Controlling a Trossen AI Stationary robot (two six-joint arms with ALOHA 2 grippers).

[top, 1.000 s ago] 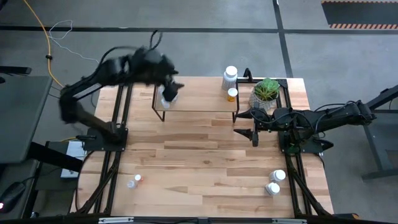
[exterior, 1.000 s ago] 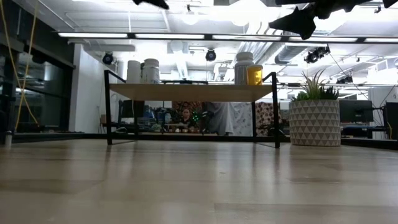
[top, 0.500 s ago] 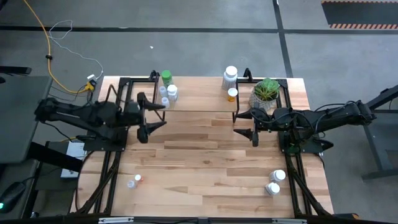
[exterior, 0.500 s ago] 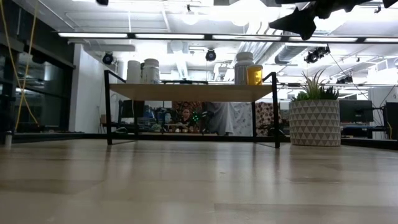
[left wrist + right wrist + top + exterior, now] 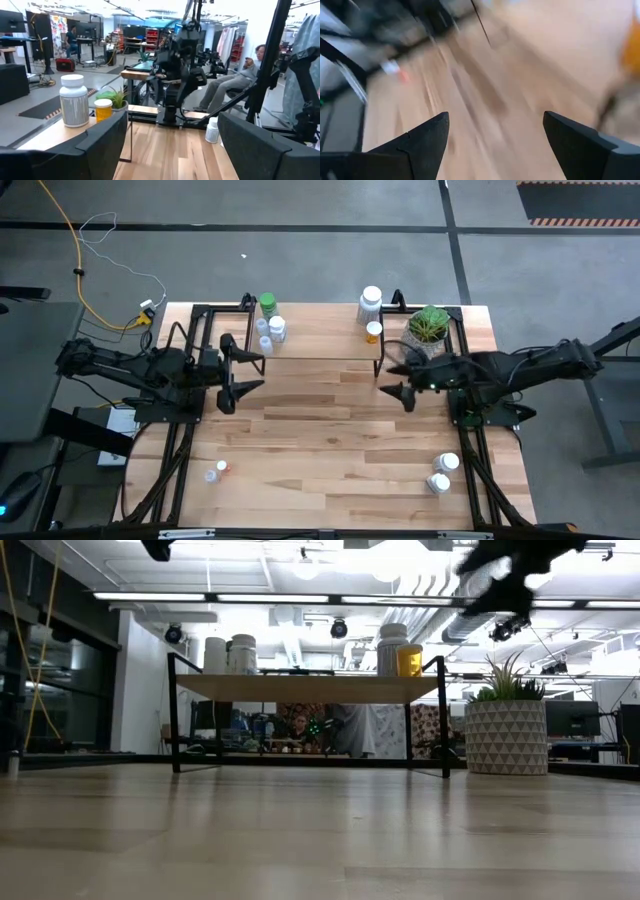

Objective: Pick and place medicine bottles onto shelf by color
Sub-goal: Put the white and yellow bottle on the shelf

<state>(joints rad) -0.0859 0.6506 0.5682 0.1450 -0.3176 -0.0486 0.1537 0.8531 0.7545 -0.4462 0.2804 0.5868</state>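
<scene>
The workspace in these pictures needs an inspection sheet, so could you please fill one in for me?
Surface: wooden table, mostly bare.
Job's things: shelf holds a green-capped bottle with small white bottles at one end, a big white bottle and a yellow bottle at the other. On the table: orange-capped bottle, two white bottles.
Clutter: potted plant.
Hands: left hand open, empty; right hand open, empty.
Cables: yellow cable on floor.
Surroundings: seated person.
</scene>
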